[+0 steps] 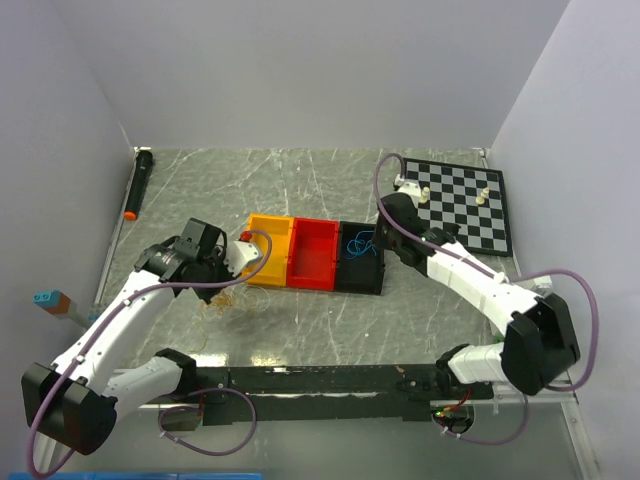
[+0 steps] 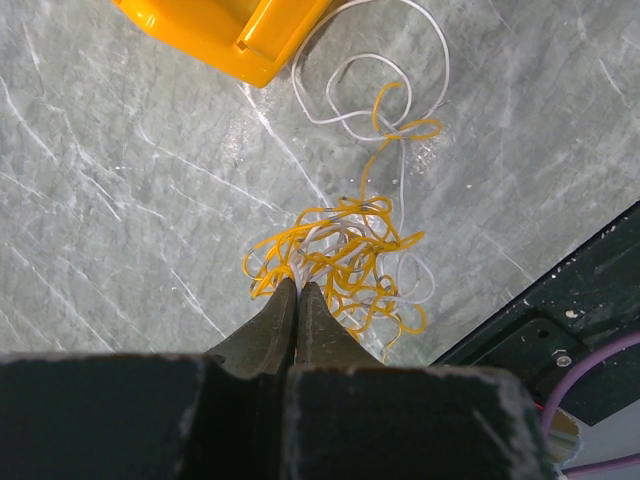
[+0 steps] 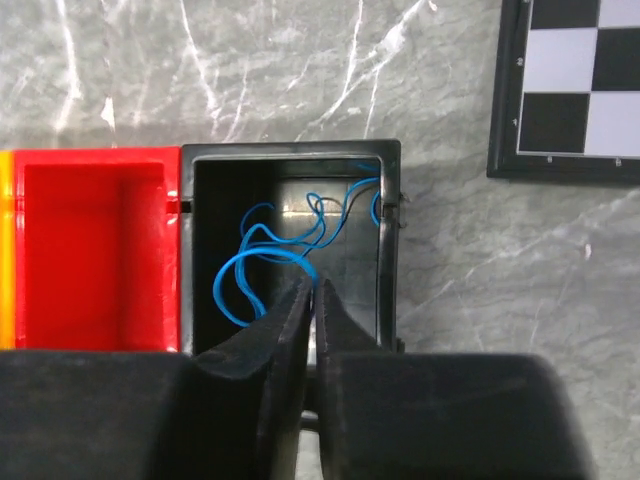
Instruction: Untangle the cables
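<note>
I'm looking down the left wrist camera and the left gripper has its jaws pressed together, tips right at the near edge of the yellow and white tangle. Strands run up between the tips and are pinched there. That tangle hangs from the tips above the table, left of the middle, between the yellow bin and the near edge. One white loop trails from it up to the corner of the yellow bin, with a small yellow knot sitting on that loop. Over on the right wrist camera, the right gripper is closed too, only a hairline slit between its jaws, and it hangs over the far right part of the black bin. The blue cable lies inside that bin in loose curls, one end climbing to the far right corner of the bin; its nearest loop passes just behind the tips, and I cannot say if they touch it. The red bin sits touching the black one on its left, so the three bins make a row across the middle of the table. The chessboard lies toward the far right corner, and a black marker with an orange tip lies along the left edge.
</note>
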Controlling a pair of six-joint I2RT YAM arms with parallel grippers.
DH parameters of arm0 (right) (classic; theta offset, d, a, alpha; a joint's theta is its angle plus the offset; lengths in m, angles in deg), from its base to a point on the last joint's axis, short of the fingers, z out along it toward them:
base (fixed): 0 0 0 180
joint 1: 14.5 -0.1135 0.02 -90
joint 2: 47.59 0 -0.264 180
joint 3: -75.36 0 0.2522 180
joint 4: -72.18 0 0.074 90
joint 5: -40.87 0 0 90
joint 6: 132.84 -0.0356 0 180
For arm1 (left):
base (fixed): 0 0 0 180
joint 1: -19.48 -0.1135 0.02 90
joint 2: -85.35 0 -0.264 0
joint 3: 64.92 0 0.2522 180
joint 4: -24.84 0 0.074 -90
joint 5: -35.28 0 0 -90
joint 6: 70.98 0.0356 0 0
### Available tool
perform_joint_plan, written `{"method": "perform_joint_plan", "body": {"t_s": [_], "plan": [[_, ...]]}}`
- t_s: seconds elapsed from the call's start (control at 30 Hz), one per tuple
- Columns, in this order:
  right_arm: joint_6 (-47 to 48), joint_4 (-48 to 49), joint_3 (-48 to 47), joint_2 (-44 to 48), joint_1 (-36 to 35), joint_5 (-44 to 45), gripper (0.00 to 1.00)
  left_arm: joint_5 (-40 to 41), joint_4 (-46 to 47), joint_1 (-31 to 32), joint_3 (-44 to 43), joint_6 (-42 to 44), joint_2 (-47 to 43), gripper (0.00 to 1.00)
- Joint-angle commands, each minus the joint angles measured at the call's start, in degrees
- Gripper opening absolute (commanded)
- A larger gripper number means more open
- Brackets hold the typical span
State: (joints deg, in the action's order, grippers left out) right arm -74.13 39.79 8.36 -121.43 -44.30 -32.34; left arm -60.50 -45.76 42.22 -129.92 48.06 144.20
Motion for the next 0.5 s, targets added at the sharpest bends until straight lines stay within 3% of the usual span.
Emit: {"method": "perform_joint_plan", "body": {"t_s": [0.0,0.07,0.17,0.3,0.47], "plan": [[-0.70,1.32,-5.12,-2.62,-0.52,-0.89,0.26,-1.69,-0.46,-0.07,-3.07,-1.09,-0.67,0.01],[-0.44,1.32,-5.21,-2.27,-0.96,-1.06,0.43,-2.39,-0.90,0.02,-3.69,-1.53,-0.67,0.01],[-0.44,0.18,-5.74,-1.83,-1.22,-0.72,0.54,-3.18,-1.52,0.02,-4.83,-1.79,-0.67,0.01],[-0.27,-0.09,-5.48,-0.25,-1.40,-1.15,0.54,-3.89,-2.13,0.20,-5.88,-1.97,-1.54,0.01],[0.61,-1.41,-5.13,2.64,-3.59,-0.71,0.49,-4.68,-2.31,0.20,-5.89,-1.88,-2.86,0.01]]}}
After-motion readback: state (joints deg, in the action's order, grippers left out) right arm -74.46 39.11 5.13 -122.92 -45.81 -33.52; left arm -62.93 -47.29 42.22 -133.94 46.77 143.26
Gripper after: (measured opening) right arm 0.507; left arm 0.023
